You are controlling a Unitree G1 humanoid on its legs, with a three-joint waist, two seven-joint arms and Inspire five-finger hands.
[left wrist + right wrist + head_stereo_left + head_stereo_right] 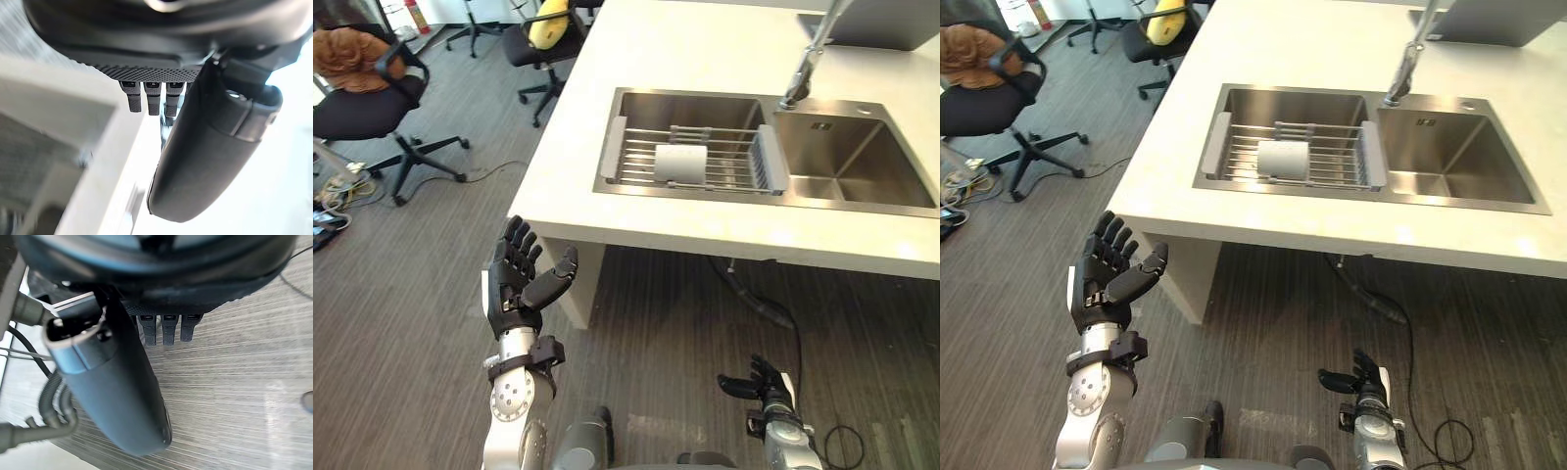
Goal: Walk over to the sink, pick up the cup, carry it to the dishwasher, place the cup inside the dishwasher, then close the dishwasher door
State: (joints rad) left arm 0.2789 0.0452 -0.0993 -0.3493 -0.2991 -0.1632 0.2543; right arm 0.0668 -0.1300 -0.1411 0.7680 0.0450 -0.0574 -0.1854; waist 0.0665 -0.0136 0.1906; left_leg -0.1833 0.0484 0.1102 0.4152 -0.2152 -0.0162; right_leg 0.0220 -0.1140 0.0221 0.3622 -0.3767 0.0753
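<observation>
A pale grey cup [680, 163] lies on its side on a wire rack [636, 152] across the left basin of a steel sink [862, 166] set in a cream counter [705, 59]. My left hand [516, 279] is raised in front of the counter's near left corner, fingers straight and spread, holding nothing; its thumb [215, 156] shows close in the left wrist view. My right hand [764, 384] hangs low over the floor under the counter, fingers relaxed and empty. Both hands are well short of the cup.
A tall faucet [808, 59] rises at the back between the two basins. Black office chairs [372, 103] stand on the grey floor to the left. A grey drain hose [749, 299] runs under the counter.
</observation>
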